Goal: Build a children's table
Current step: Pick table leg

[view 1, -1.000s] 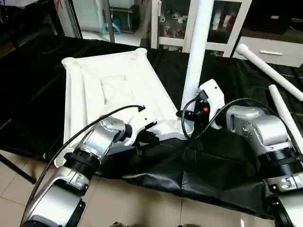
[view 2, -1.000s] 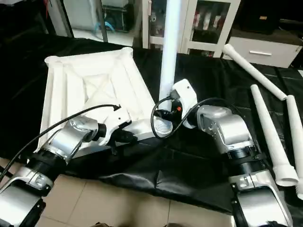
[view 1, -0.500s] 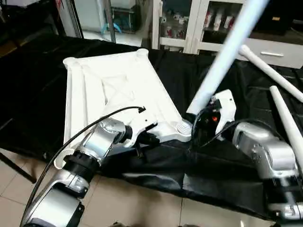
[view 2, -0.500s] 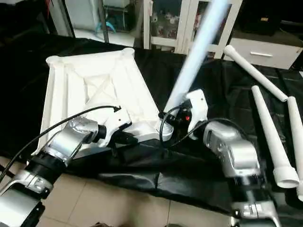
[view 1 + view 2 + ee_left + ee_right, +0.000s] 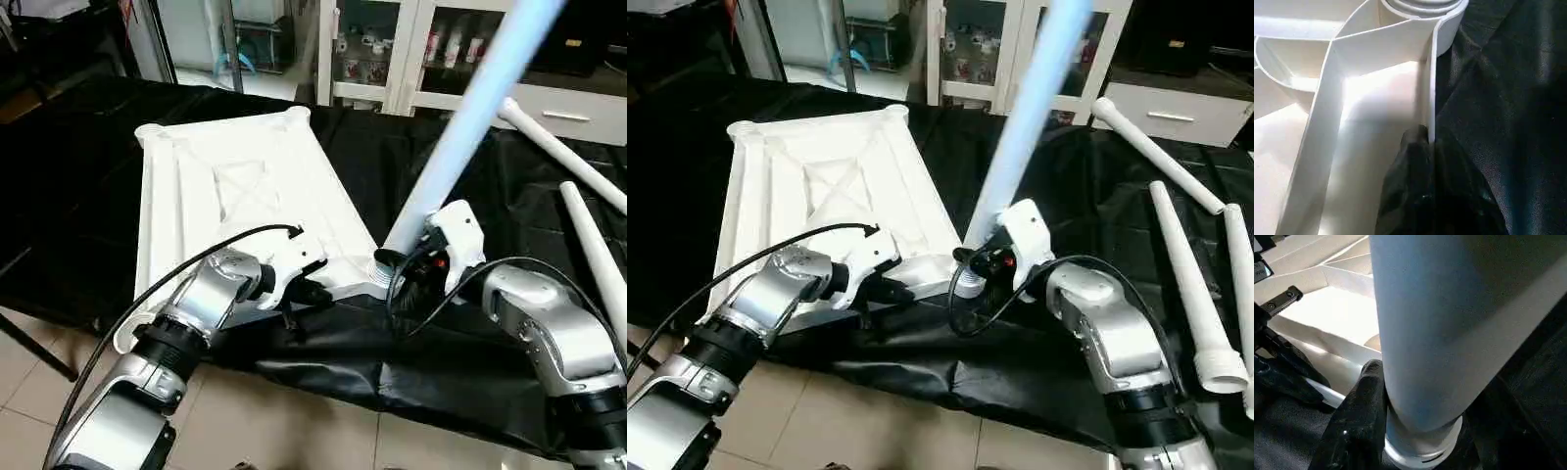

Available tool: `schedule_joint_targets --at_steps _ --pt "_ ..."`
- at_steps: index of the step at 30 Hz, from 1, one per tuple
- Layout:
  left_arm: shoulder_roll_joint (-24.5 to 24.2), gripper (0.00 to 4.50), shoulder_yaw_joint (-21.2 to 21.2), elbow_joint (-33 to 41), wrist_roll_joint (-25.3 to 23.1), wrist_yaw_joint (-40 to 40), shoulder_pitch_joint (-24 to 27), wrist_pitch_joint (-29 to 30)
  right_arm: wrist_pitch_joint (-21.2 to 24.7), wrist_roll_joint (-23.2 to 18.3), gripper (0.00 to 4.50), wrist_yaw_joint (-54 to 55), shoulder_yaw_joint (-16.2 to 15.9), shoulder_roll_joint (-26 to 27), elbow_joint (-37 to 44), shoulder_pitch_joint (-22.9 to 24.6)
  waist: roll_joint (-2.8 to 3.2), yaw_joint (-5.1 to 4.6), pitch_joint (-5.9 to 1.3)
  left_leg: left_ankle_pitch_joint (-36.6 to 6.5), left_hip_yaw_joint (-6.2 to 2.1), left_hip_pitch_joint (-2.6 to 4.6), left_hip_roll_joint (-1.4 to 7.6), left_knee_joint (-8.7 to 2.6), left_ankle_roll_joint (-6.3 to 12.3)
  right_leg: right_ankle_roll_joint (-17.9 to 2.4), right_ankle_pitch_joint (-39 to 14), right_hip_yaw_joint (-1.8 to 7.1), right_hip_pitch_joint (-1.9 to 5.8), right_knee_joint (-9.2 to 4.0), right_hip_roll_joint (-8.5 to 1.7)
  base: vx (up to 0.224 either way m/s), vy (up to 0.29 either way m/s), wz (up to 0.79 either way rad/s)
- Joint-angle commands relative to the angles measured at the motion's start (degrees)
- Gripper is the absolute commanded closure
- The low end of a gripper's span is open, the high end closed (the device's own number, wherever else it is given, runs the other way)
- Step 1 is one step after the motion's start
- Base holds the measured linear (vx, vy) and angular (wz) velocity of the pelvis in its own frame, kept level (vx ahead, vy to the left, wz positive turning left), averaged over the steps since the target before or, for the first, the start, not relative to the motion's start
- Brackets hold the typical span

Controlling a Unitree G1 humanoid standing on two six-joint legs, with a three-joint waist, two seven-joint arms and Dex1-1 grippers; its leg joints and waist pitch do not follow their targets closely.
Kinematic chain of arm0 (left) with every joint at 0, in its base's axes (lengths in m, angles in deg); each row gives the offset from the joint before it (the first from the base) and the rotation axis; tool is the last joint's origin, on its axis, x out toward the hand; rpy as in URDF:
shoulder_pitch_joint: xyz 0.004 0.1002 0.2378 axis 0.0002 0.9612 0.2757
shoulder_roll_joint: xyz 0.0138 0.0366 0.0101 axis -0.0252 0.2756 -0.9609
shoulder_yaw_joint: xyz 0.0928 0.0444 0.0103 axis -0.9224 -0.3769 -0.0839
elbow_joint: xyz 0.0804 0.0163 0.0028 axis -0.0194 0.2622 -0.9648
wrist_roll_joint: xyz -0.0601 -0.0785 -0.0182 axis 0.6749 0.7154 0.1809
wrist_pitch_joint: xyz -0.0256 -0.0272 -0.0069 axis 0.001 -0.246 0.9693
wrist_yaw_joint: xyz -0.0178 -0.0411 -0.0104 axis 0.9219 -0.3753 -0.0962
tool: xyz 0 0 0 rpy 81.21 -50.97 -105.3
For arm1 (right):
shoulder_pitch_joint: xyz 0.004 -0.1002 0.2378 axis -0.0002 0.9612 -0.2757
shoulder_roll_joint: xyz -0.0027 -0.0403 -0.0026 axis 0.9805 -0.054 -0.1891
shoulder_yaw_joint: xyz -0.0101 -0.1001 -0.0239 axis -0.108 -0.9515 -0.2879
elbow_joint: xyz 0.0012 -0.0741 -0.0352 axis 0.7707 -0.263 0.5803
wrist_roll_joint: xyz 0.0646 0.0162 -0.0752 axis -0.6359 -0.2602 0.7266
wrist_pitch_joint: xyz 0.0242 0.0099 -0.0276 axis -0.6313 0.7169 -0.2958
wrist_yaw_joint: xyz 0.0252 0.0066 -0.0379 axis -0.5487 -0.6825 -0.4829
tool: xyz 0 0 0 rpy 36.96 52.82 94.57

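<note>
At the near edge, our left pincer (image 5: 302, 291): pinched shut on the white panel (image 5: 225, 186) rim, steadying it on the black tabletop (image 5: 88, 196).
Corner socket (image 5: 384, 264): our right pincer (image 5: 416, 272) clamps the tilted leg (image 5: 460, 127) low down, jaws closed round it.
Our advice: stand it upright over the socket, then press straight in.
Far right: spare legs (image 5: 558, 147) lying loose.

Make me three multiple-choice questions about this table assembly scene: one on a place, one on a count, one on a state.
1. Where does the left hand grip the tabletop?
A. far corner
B. near rim
C. centre rib

2. How many loose legs lie on the black cloth?
A. one
B. three
C. five

3. How does the held leg stand?
A. tilted
B. upright
C. flat

Answers:
1 B, its fingers pinch the near edge wall.
2 B, three lie right of the right hand.
3 A, it leans up and away from the corner socket.
</note>
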Motion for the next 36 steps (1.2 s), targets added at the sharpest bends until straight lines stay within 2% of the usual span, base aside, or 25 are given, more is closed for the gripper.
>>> schedule_joint_targets --at_steps 1,4,8,9,10,13,14,16,17,18,23,26,28,29,30,31,32,33,35,36 --pt "-0.68 4.50 -0.01 -0.70 -0.26 -0.53 0.39 1.11 6.09 1.79 2.63 -1.16 -3.95 -0.45 -5.02 1.64 -0.23 -0.27 -2.68 -17.80 -2.69 1.04 4.53 -5.15 -0.94 -10.67 -18.58 2.35 1.49 -4.70 -3.51 0.000 0.000 0.00" --pt "-0.80 4.50 -0.09 -0.47 -0.15 -0.25 0.50 1.14 6.50 2.26 2.63 -0.46 -4.04 0.46 -7.88 -0.51 -0.55 -0.52 -2.57 -18.81 -2.68 0.97 4.43 -5.13 -0.96 -10.64 -20.43 2.35 1.38 -4.86 -3.60 0.000 0.000 0.00" --pt "-0.87 4.50 -0.23 -0.08 -0.12 -0.08 0.75 1.15 6.60 2.81 2.63 0.65 -3.88 2.53 -12.28 -1.98 -0.35 -0.81 -2.51 -20.80 -2.94 1.00 4.46 -5.35 -2.25 -10.14 -21.76 2.33 1.21 -4.93 -3.57 0.000 0.000 0.00" --pt "-0.84 4.50 -0.23 -0.02 -0.09 -0.08 0.81 1.20 6.40 3.09 2.63 0.50 -4.45 2.54 -12.79 -1.71 -0.30 -1.00 -2.48 -21.72 -3.01 1.07 4.50 -5.45 -2.56 -9.84 -22.11 2.33 1.16 -5.01 -3.58 0.000 0.000 0.00" --pt "-0.78 4.50 -0.21 0.02 -0.06 -0.15 0.81 1.26 6.26 3.44 2.63 0.11 -5.18 2.37 -13.07 -1.19 -0.64 -1.16 -2.50 -22.21 -3.04 1.11 4.51 -5.45 -2.64 -9.65 -22.42 2.33 1.12 -4.98 -3.57 0.000 0.000 0.00" --pt "-0.69 4.50 0.01 0.13 0.06 -0.63 0.89 1.37 5.38 4.18 2.63 -0.22 -6.42 2.44 -13.44 0.81 -0.43 -1.61 -2.55 -23.67 -3.15 1.16 4.57 -5.64 -3.24 -9.35 -22.11 2.34 0.94 -5.14 -3.51 0.000 0.000 0.00" --pt "-0.69 4.50 0.07 0.17 0.09 -0.75 0.92 1.39 5.27 4.24 2.63 -0.24 -6.42 2.58 -13.54 1.03 -0.46 -1.70 -2.52 -24.77 -3.18 1.38 4.64 -5.76 -3.59 -9.39 -21.74 2.32 0.80 -5.20 -3.42 0.000 0.000 0.00" --pt "-0.80 4.50 0.23 0.02 0.15 -0.87 0.91 1.32 5.18 4.30 2.63 -0.24 -6.41 2.64 -13.22 1.71 -0.46 -1.78 -2.55 -25.63 -3.24 1.52 4.64 -5.87 -3.82 -9.49 -21.47 2.24 0.88 -5.25 -3.40 0.000 0.000 0.00" --pt "-0.85 4.50 0.26 -0.02 0.18 -0.90 0.88 1.30 5.10 4.37 2.63 -0.30 -6.39 2.64 -13.21 1.85 -0.64 -1.85 -2.59 -25.88 -3.34 1.52 4.66 -6.00 -3.83 -9.47 -21.41 2.19 1.07 -5.27 -3.45 0.000 0.000 0.00" --pt "-0.94 4.50 0.28 -0.06 0.21 -0.89 0.89 1.28 4.99 4.44 2.63 -0.29 -6.34 2.66 -13.25 1.95 -0.48 -1.88 -2.46 -26.25 -3.32 1.60 4.65 -6.05 -3.96 -9.48 -21.42 2.27 0.96 -5.38 -3.44 0.000 0.000 0.00" --pt "-1.24 4.50 0.09 0.03 0.17 -0.54 1.04 1.17 4.23 4.77 2.63 0.76 -5.59 3.29 -13.63 1.94 -0.74 -2.02 -2.39 -27.65 -3.47 1.67 4.58 -6.06 -4.01 -8.68 -24.90 2.37 0.90 -5.75 -3.65 0.000 0.000 0.00" --pt "-1.50 4.50 -0.02 0.14 0.11 -0.30 1.29 0.95 2.34 5.34 2.63 3.25 -4.22 4.49 -14.49 1.78 -0.69 -2.12 -2.31 -28.64 -3.60 1.74 4.60 -6.15 -4.28 -8.08 -26.53 2.34 0.66 -5.95 -3.68 0.000 0.000 0.00" --pt "-1.47 4.50 0.26 -0.02 0.12 -0.83 1.37 0.80 1.19 5.49 2.63 5.43 -2.87 5.68 -15.26 1.37 -0.66 -2.54 -2.18 -30.78 -3.81 1.74 4.53 -6.24 -4.64 -7.31 -28.92 2.24 0.36 -6.18 -3.65 0.000 0.000 0.00" --pt "-1.01 4.50 0.82 -0.32 0.26 -1.87 1.27 0.89 0.03 5.79 2.63 8.75 -1.16 7.21 -16.70 0.41 -0.07 -2.63 -2.10 -31.76 -3.91 1.92 4.51 -6.28 -5.02 -7.13 -29.66 2.22 0.17 -6.26 -3.64 0.000 0.000 0.00" --pt "-0.11 4.50 1.74 -0.87 0.50 -3.72 1.03 1.28 -0.89 6.05 2.63 12.18 0.56 8.79 -18.33 -0.70 -0.46 -3.21 -2.06 -33.56 -4.02 1.98 4.34 -6.23 -5.30 -6.56 -31.32 1.92 0.00 -6.54 -3.45 0.000 0.000 0.00" --pt "1.13 4.50 2.68 -1.49 0.70 -5.98 0.68 2.03 -2.06 6.41 2.63 15.85 2.14 10.43 -20.38 -2.07 -0.50 -3.83 -2.02 -34.97 -4.31 1.98 4.31 -6.32 -5.56 -6.22 -32.82 1.58 0.08 -6.57 -3.45 0.000 0.000 0.00" --pt "2.32 4.50 3.27 -2.02 0.76 -7.89 0.30 2.66 -3.02 6.77 2.63 18.77 3.21 11.62 -22.26 -3.31 -0.34 -3.95 -1.90 -35.70 -4.62 1.77 4.23 -6.32 -5.64 -5.71 -33.85 1.42 0.08 -6.63 -3.52 0.000 0.000 0.00" --pt "4.22 4.50 4.13 -2.92 0.86 -10.77 -0.36 3.65 -4.21 7.11 2.63 22.37 4.41 13.14 -25.05 -5.15 -0.18 -4.88 -1.84 -37.67 -5.24 1.46 4.17 -6.66 -5.99 -4.75 -34.55 0.82 0.55 -6.72 -3.44 0.000 0.000 0.00" --pt "5.37 4.50 4.67 -3.53 0.96 -12.47 -0.80 4.26 -4.75 7.18 2.63 24.10 4.95 13.93 -26.68 -6.21 0.03 -5.22 -1.91 -38.25 -5.37 1.54 4.15 -6.68 -6.10 -4.87 -34.27 0.63 0.64 -6.69 -3.52 0.000 0.000 0.00" --pt "8.12 4.50 6.35 -5.34 1.41 -16.97 -2.05 5.38 -6.18 7.31 2.63 27.85 5.93 15.62 -30.40 -8.60 0.26 -5.64 -1.84 -39.10 -5.49 1.87 4.02 -6.58 -5.70 -4.96 -33.25 0.35 0.49 -7.21 -3.59 0.000 0.000 0.00"
